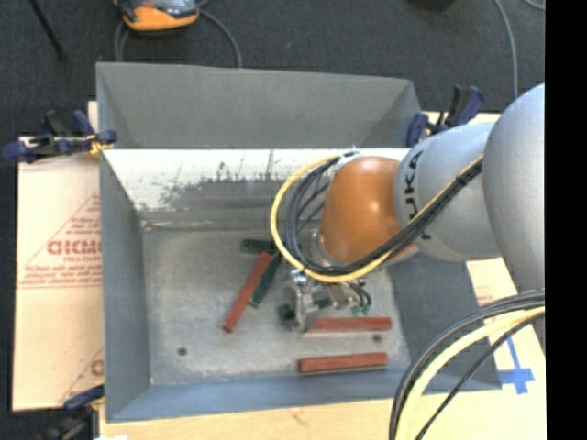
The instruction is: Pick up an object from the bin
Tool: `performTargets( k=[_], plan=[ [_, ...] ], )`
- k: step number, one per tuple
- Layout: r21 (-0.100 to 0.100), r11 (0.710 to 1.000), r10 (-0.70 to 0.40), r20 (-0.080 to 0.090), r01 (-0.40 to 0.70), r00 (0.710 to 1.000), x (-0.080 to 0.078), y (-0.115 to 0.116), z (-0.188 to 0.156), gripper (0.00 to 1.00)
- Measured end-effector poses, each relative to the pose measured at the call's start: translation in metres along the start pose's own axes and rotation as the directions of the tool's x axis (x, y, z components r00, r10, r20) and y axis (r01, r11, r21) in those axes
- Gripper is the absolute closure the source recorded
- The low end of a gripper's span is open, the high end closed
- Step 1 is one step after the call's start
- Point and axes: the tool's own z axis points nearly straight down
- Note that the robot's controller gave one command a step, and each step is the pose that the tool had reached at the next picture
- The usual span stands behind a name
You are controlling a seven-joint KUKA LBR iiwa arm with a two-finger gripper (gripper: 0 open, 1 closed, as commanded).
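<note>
The gripper [304,314] is down at the bin floor, right of the middle. Its metal tip is at the left end of the near red-brown stick [353,324], which lies level and runs off to the right. Whether the gripper is open, closed or clamped on that stick cannot be told, since the wrist hides the tip from above. Touching the gripper's left side is a small dark piece [288,314], too hidden to name. At its upper right, a green bit [363,293] pokes out from under the wrist. There are three red-brown sticks in all. Besides the near one, the low red-brown stick [342,363] lies level and apart, closer to the bin's front wall. The slanted red-brown stick [246,293] lies to the gripper's left, its upper end pointing up and right. Two dark green sticks show plainly. The slanted dark green stick [267,280] lies just beside the slanted red-brown one, on its right. The short dark green stick [255,244] lies above them, near the back of the floor. Above the gripper sits the orange cover [362,211], ringed by looping yellow and black cables [284,218]. The grey arm [477,191] comes in over the right rim of the grey metal bin [124,291].
</note>
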Motion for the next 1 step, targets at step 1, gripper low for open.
performTargets(
  k=[1],
  plan=[
    [-0.002,0.997,-0.079,-0.009,0.079,0.997,-0.0136,-0.0062,-0.0361,1.00]
  ],
)
